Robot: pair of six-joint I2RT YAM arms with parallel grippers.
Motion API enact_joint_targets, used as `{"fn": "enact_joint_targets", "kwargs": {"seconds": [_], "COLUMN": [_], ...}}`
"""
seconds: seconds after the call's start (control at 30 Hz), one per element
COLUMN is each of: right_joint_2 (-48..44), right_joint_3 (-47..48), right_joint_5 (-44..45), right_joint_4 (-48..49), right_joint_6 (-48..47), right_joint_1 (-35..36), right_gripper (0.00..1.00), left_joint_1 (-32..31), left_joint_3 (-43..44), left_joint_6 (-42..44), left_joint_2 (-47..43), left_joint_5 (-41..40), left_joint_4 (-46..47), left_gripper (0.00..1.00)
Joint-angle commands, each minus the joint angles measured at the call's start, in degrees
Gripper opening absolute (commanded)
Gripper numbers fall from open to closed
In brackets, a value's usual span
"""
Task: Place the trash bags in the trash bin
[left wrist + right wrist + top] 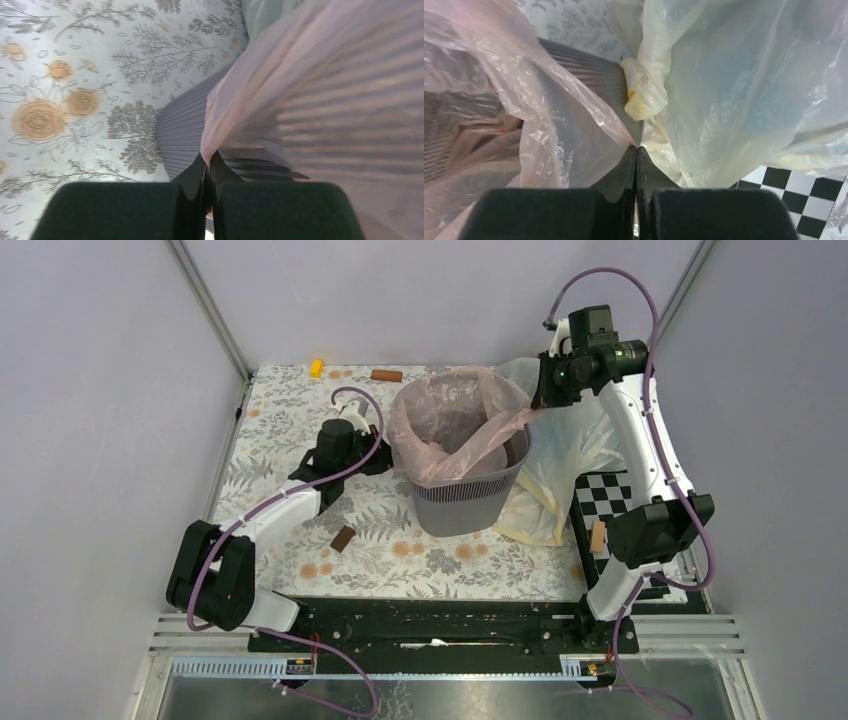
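The dark grey mesh trash bin [465,502] stands mid-table. The pale pink trash bag [450,425] hangs inside it, its mouth spread over the rim. My left gripper [385,452] is shut on the bag's left edge, low beside the bin's left wall; in the left wrist view the pink film [300,90] runs from my closed gripper [208,159] over the bin's ribbed wall [182,135]. My right gripper [540,400] is shut on the bag's right edge above the rim; the right wrist view shows the pink film [549,130] pinched in the gripper [636,148].
A bigger clear bag with a cream-yellow band [565,455] lies against the bin's right side, also in the right wrist view [734,85]. A checkerboard [610,505] with a small tan block sits at right. Small brown and yellow blocks [343,538] lie on the floral cloth.
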Motion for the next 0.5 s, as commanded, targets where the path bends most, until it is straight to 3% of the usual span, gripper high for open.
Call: {"fn": "enact_joint_targets", "kwargs": {"seconds": [0.0,0.3,0.47], "right_joint_2": [-3.2,-14.65,-20.83], "right_joint_3": [-5.33,-24.27,-35.96], "right_joint_5": [1.95,-4.2,-2.25], "right_joint_4": [-1.59,9.04,17.38], "right_joint_6": [-0.93,3.72,8.07], "right_joint_1": [0.07,0.15,0.15], "right_gripper": [0.0,0.0,0.0], "left_joint_1": [-2.42,-3.27,-3.26], "left_joint_3": [-0.24,-0.58,-1.5], "left_joint_6": [-0.15,-2.25,-3.19], "left_joint_2": [1.29,-0.91,-3.21], "left_joint_5": [-0.16,1.55,1.14], "left_joint_4": [4.62,6.36,7.13], "left_gripper": [0.0,0.03,0.05]}}
